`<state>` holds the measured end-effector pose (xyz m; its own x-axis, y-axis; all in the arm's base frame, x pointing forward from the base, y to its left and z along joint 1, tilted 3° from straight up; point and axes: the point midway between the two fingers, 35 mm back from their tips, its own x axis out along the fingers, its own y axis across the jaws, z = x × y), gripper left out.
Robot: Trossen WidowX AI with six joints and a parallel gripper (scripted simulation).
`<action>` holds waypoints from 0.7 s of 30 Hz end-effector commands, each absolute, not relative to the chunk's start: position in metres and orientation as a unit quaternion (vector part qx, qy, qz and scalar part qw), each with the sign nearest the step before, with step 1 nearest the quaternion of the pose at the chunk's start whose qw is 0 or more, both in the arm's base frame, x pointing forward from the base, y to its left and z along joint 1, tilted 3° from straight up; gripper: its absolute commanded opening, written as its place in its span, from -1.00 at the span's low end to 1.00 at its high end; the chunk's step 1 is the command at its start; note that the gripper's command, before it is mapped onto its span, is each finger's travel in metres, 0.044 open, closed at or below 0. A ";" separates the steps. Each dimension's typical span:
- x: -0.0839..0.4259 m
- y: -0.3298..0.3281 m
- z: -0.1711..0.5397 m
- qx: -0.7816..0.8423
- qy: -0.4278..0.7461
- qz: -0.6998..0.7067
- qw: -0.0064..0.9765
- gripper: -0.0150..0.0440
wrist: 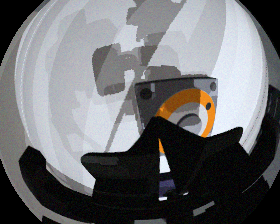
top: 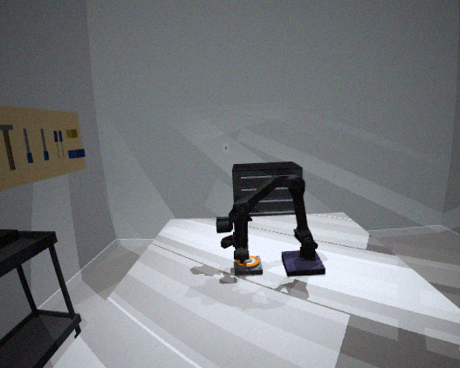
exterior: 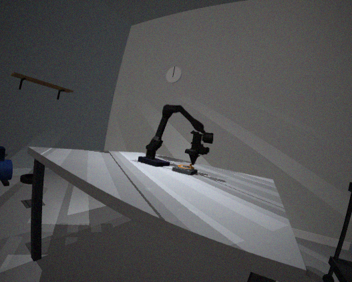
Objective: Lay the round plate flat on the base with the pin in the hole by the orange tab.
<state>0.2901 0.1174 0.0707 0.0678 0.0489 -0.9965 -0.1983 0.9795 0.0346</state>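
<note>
The orange-rimmed round plate (top: 257, 263) (exterior: 182, 166) (wrist: 211, 119) sits around the post on the dark grey base (top: 248, 272) (exterior: 181, 171) (wrist: 173, 88). The post (wrist: 189, 121) shows as a grey round shape inside the ring in the wrist view. A small dark spot shows on the rim's right side there; whether it is the hole or the pin I cannot tell. My gripper (top: 243, 261) (exterior: 193, 164) (wrist: 156, 120) is shut and empty, pointing down at the plate's edge. Its fingers hide part of the plate in the wrist view. The tab, any contact and the plate's tilt are unclear.
The arm's dark blue mount (top: 303, 267) (exterior: 153, 162) stands beside the base on the table. A black drawer cabinet (top: 268, 167) stands behind the arm in the top view. Shadows of the arm cross the table around the base.
</note>
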 end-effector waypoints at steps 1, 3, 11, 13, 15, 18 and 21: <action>0.283 0.119 0.068 -0.055 0.683 0.085 0.724 -0.49; 0.282 0.119 0.068 -0.055 0.683 0.085 0.723 -0.49; 0.277 0.119 0.068 -0.055 0.683 0.085 0.723 -0.49; 0.276 0.119 0.068 -0.055 0.683 0.085 0.723 -0.49; 0.275 0.120 0.068 -0.055 0.683 0.085 0.723 -0.49; 0.274 0.120 0.067 -0.055 0.683 0.085 0.723 -0.49; 0.272 0.120 0.066 -0.055 0.683 0.085 0.723 -0.49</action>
